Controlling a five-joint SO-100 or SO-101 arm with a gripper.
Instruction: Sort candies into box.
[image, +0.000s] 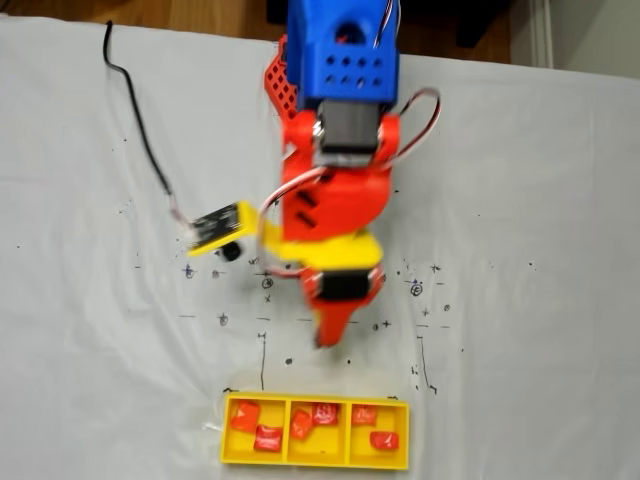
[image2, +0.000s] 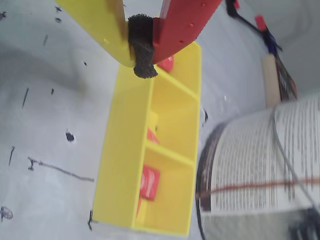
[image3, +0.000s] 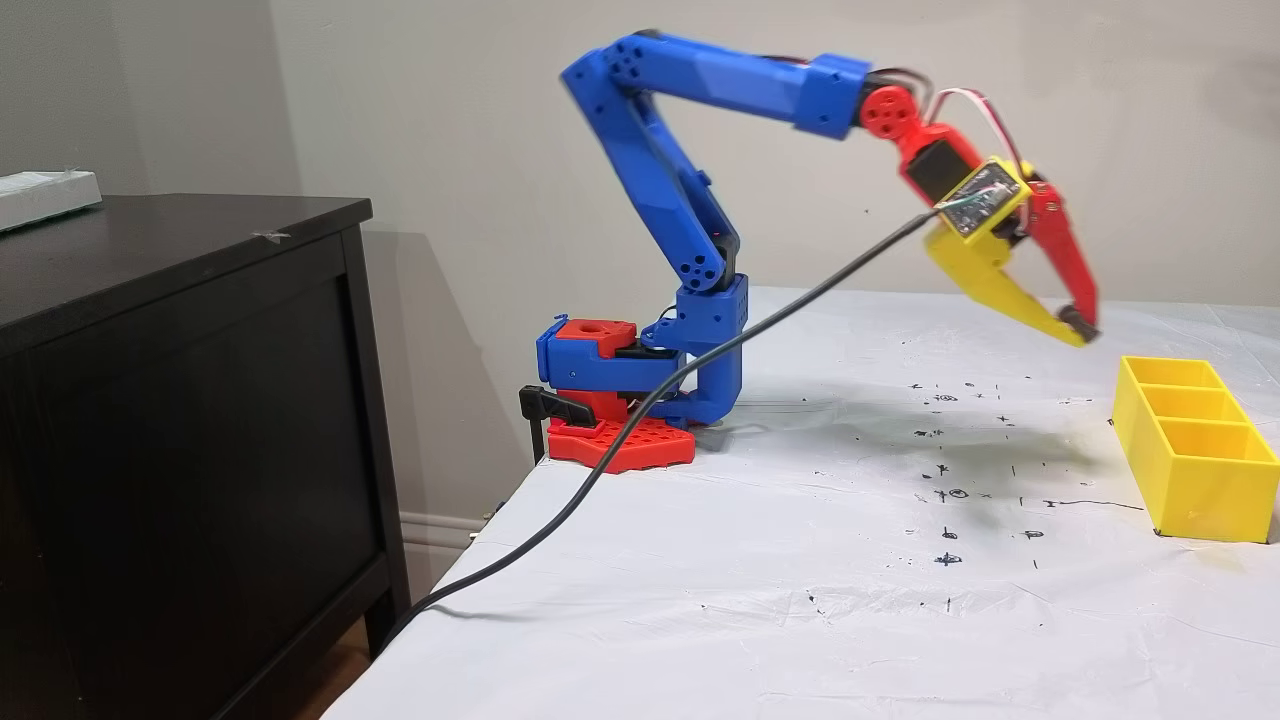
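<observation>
Yellow box (image: 316, 459) holds six candies (image: 245, 416), two per compartment.

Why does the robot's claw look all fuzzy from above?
In a fixed view from above, the red and yellow gripper is smeared with blur; the wrist view is soft and pale; the side fixed view is sharp, a grey shadow on the white cloth-covered table.

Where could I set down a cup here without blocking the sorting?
The white cloth is bare on either side of the arm, away from the black cable. It is crowded at the yellow tray, below the end effector.
</observation>
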